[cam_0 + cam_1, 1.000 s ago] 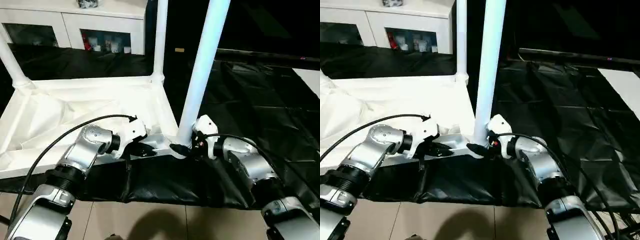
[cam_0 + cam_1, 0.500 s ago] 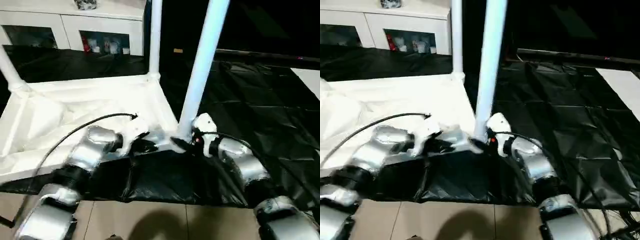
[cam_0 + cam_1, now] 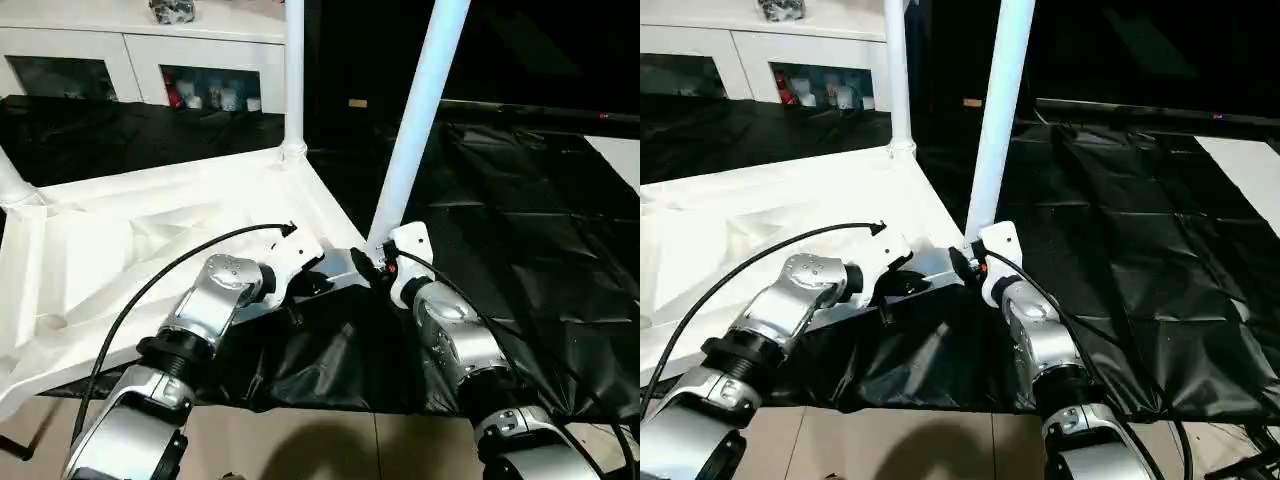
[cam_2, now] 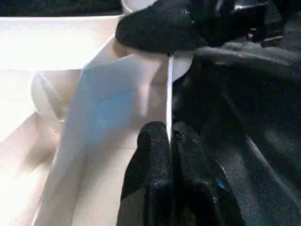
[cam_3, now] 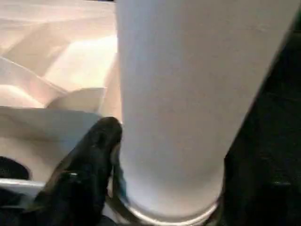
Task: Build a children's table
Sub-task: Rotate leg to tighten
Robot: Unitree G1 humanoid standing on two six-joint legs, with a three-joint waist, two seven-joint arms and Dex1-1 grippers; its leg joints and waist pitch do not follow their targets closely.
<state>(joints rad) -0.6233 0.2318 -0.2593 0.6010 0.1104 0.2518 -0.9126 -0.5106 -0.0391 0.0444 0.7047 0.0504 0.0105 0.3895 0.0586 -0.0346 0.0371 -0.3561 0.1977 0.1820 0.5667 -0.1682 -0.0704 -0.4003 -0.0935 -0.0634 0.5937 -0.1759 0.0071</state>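
Children's table (image 3: pixel 150 230) swung round, upside down on the black surface (image 3: pixel 520 220).

Left gripper (image 4: pixel 170 136) pinched shut on near rim; right gripper (image 3: pixel 378 268) spread round near-right leg (image 3: pixel 420 110), apparently gripping. Corner now farther right than before; leg probably seated.

The children's table (image 3: pixel 150 240) is all white plastic and lies upside down on the black-covered tabletop (image 3: pixel 520 200), its ribbed underside facing up and its near edge reaching out past the tabletop's front edge. Three tapered round legs stand upright from rounded corner sockets: a near-right leg (image 3: pixel 415 120), leaning slightly to the right, a far-right leg (image 3: pixel 294 70), and a far-left leg (image 3: pixel 12 180) whose lower end shows at the picture's edge.
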